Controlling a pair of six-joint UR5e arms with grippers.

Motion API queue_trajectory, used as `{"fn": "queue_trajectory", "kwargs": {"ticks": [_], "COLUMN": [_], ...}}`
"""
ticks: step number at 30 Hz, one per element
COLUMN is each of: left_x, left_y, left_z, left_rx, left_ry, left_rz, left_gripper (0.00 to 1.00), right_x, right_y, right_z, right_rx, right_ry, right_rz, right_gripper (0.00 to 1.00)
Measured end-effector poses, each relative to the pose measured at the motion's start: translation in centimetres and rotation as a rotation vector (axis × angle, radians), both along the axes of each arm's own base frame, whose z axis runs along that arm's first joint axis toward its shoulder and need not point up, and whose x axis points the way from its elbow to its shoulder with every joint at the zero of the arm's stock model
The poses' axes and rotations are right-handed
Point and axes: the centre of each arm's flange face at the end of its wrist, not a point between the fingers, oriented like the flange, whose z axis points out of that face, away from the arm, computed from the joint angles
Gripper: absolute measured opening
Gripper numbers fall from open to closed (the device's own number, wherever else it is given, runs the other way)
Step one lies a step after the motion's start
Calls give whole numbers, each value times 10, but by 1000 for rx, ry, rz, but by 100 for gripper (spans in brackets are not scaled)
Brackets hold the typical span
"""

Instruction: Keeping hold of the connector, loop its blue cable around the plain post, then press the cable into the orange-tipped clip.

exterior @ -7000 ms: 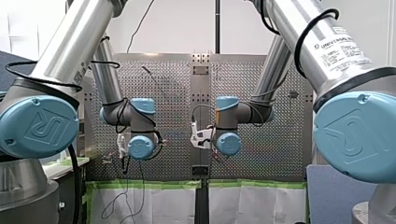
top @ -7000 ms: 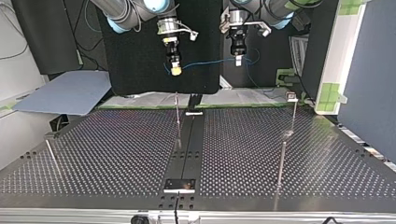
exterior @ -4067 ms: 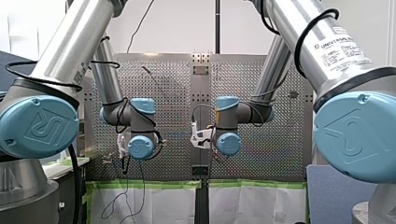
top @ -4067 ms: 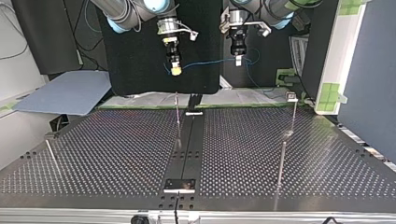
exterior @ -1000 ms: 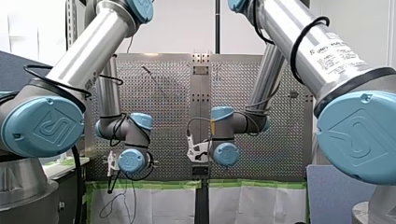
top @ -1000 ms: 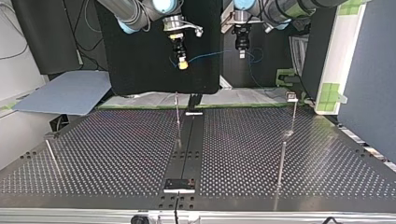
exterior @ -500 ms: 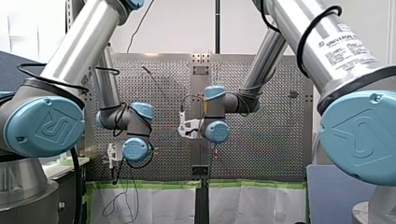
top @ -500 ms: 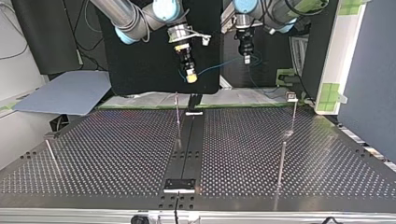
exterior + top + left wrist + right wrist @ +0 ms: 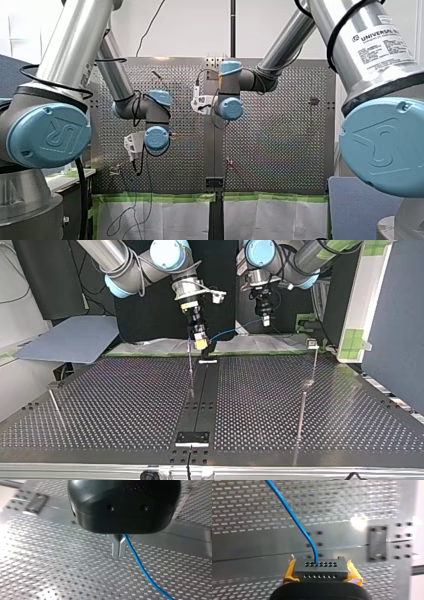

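In the right wrist view a grey connector [image 9: 321, 568] with rows of holes sits between my right gripper's [image 9: 321, 572] yellow pads [image 9: 290, 572]. The blue cable [image 9: 294, 520] leaves its top face. In the top view that gripper [image 9: 200, 343] hangs just beside the top of a thin post [image 9: 190, 365]. The cable [image 9: 230, 331] runs on to my left gripper [image 9: 266, 320], higher at the right. In the left wrist view the metal fingers [image 9: 119, 548] are shut on the cable [image 9: 142, 570]. I cannot tell which fixture carries the orange tip.
More posts rise from the perforated table [image 9: 125, 405]: one with a small block on top [image 9: 313, 355] at the top view's right, another [image 9: 301, 412] nearer the camera, and a leaning one [image 9: 55, 407] at the left. A dark rail [image 9: 202, 395] runs down the middle.
In the top view both grippers moved forward. My right gripper carried the connector rightward to the thin post's top, and the cable between them now slopes.
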Motion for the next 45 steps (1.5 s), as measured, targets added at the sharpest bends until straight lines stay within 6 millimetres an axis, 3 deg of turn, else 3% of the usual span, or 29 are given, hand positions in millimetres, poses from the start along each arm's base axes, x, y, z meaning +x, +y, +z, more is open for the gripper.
{"fn": "queue_trajectory", "kwargs": {"ticks": [9,18,30,40,45], "left_x": [25,42,57,59,55], "left_y": [-4,-1,12,31,42], "left_z": [57,112,203,286,324], "left_rx": [-110,-153,-196,-197,-188], "left_ry": [-92,-161,-264,-346,-382], "left_rz": [58,88,155,196,208], "left_gripper": [0,0,0,0,0], "right_x": [-3,-19,-43,-36,-37], "right_y": [-7,1,15,8,9], "right_z": [71,122,194,217,218], "right_rx": [-44,-60,-89,-69,-40], "right_ry": [-51,-63,-92,-64,-40], "right_rz": [-6,4,33,70,78], "right_gripper": [0,0,0,0,0]}}
